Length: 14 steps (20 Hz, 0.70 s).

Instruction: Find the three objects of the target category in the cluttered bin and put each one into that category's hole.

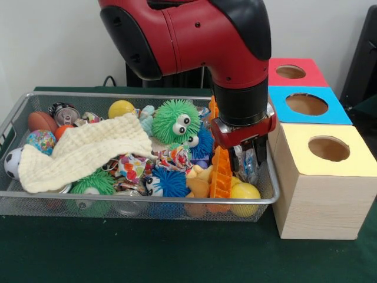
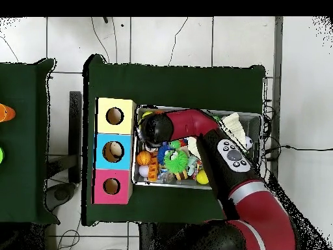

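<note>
One wire bin (image 1: 12,121), three boxes with holes: red (image 1: 312,76), blue (image 1: 339,112), yellow (image 1: 353,162), one cream cloth (image 1: 82,150), two yellow balls (image 1: 121,108).
</note>
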Each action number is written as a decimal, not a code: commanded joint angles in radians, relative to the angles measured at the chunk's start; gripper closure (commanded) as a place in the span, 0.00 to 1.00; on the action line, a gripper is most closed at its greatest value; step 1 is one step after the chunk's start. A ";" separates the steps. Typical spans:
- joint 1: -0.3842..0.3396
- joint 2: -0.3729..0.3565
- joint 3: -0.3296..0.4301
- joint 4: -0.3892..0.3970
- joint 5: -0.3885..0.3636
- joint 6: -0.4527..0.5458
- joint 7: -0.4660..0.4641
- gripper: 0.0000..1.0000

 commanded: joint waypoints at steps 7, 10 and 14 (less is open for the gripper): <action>0.039 0.079 0.014 -0.089 -0.086 0.099 -0.208 1.00; 0.047 0.052 -0.015 -0.068 -0.069 0.139 -0.168 1.00; 0.052 0.052 -0.008 -0.075 -0.058 0.152 -0.175 1.00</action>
